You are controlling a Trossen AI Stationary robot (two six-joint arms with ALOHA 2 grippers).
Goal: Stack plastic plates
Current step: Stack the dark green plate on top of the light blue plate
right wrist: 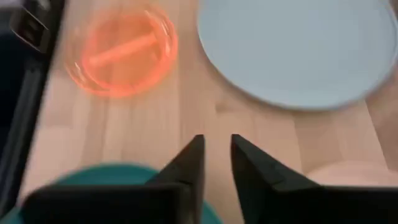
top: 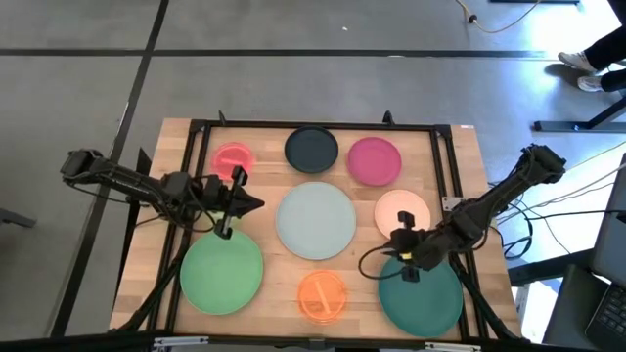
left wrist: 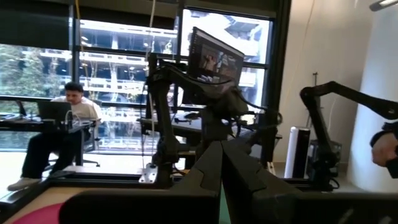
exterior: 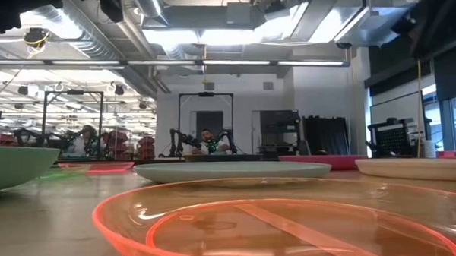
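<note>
No readable writing or brand marks appear on anything. Eight plastic plates lie apart on the wooden counter [top: 156, 156], inside a black frame [top: 323, 126]. Along the far edge sit a red-pink plate [top: 233, 158], a dark navy plate [top: 311, 149] and a magenta plate [top: 374, 160]. A pale grey-blue plate [top: 316, 220] fills the middle, with a peach plate [top: 402, 210] toward the right edge. Along the near edge lie a light green plate [top: 221, 273], a translucent orange plate [top: 322, 295] and a teal plate [top: 423, 293].

The left tool [top: 245, 203] hovers between the red-pink and light green plates, its fingers [left wrist: 214, 168] drawn nearly together and holding nothing. The right tool [top: 399, 256] hangs over the teal plate's far rim (just beside the peach plate), its fingers [right wrist: 252, 162] a narrow gap apart, empty. Beyond the counter a seated person [left wrist: 59, 134] works at a desk.
</note>
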